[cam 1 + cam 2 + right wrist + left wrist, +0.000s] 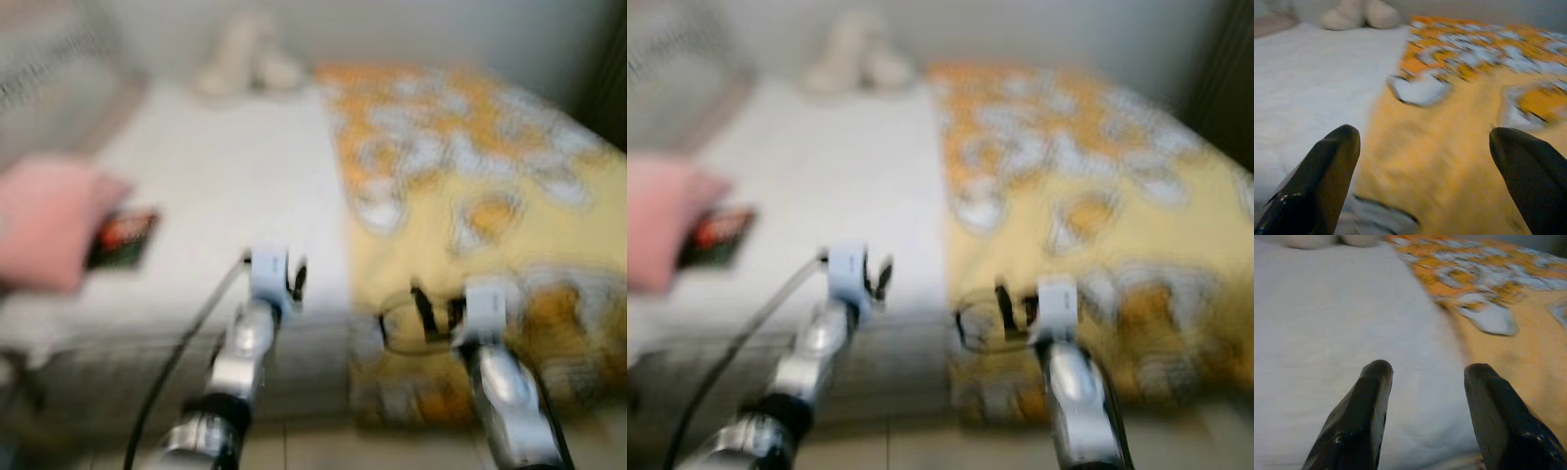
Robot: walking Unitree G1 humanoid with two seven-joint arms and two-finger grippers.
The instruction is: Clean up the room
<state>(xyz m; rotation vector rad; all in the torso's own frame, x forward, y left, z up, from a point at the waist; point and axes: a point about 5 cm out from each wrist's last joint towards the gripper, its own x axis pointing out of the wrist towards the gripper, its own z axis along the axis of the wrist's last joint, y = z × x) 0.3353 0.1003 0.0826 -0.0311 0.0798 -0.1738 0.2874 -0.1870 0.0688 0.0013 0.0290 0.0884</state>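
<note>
1. presently, both tools hang at the bed's [225, 186] near edge, left tool [284, 279] over white sheet, right tool [441, 311] over the yellow blanket [490, 166]; each spread apart, empty.
2. risk: blurred head views could cause a misjudged reach.
3. count: one blanket, one pink item [44, 230], one dark packet [122, 238], both on the bed's left side.

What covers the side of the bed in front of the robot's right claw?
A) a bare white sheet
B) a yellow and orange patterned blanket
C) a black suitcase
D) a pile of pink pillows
B: the right claw, fingers spread open, points at a yellow and orange patterned blanket lying beside the white sheet.
</note>
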